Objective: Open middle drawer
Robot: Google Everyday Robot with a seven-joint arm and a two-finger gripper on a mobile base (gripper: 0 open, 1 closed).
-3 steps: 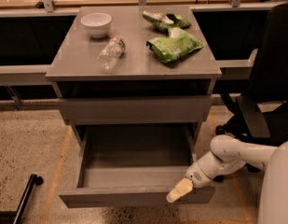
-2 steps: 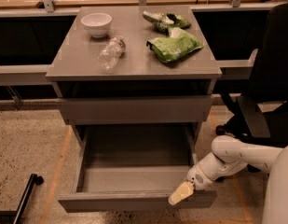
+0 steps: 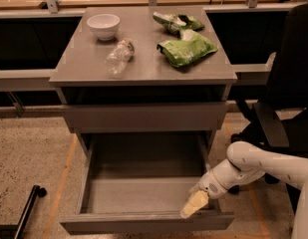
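Where the fingers of our gripper (image 3: 194, 204) rest, spread wide apart, we log the middle drawer (image 3: 143, 195): flat grey, handleless, open shallow box.

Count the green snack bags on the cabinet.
2: one green bag on the right, another bag behind it near the back edge. Gripper is at the open drawer's front right corner.

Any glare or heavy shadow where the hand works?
Camera view: dim, warm light; mild sheen on the cabinet top, no harsh glare; the open drawer is shaded toward its back; the hand at its front right corner is lit.
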